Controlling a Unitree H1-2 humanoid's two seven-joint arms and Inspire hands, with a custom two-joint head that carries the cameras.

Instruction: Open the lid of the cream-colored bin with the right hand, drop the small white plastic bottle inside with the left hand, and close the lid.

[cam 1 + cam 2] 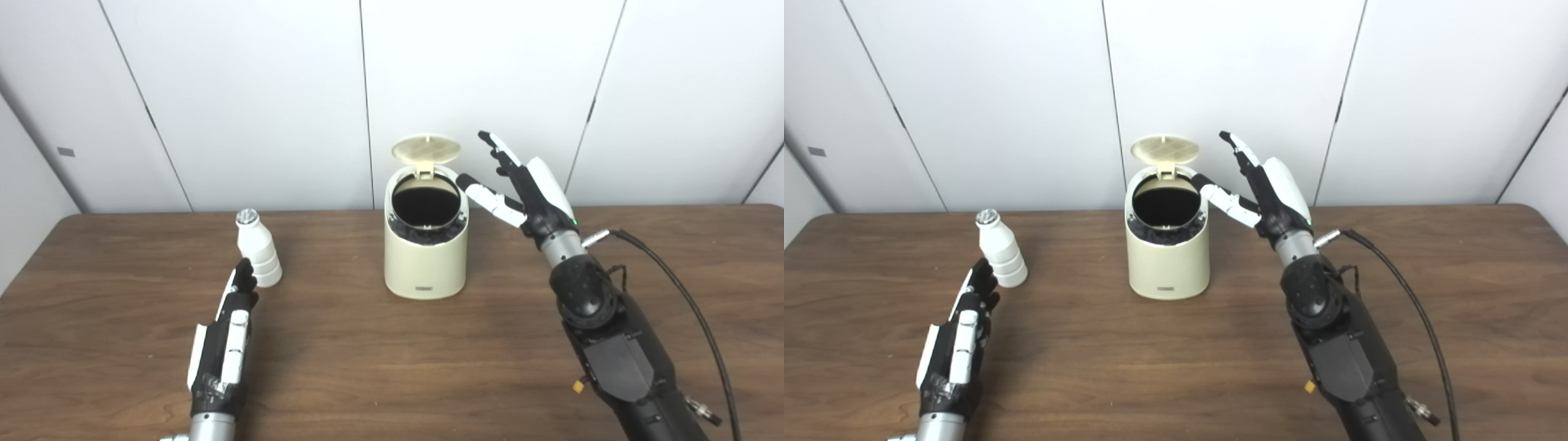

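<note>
Left hand [223,343] held above the brown wooden surface [343,355], fingers [244,275] extended, empty, tips just beside the upright small white ribbed plastic bottle [258,257], cream-coloured round bin [425,257] centre, lid [426,149] raised, right hand [527,190] spread open, empty, beside its rim

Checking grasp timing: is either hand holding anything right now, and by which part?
Nothing is held. The left hand is open just short of the bottle; the right hand is open beside the bin.

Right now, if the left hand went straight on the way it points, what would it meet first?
The bottle: the left hand points slightly upward, well above its base, fingers open and nearly touching it, though depth is unclear.
</note>
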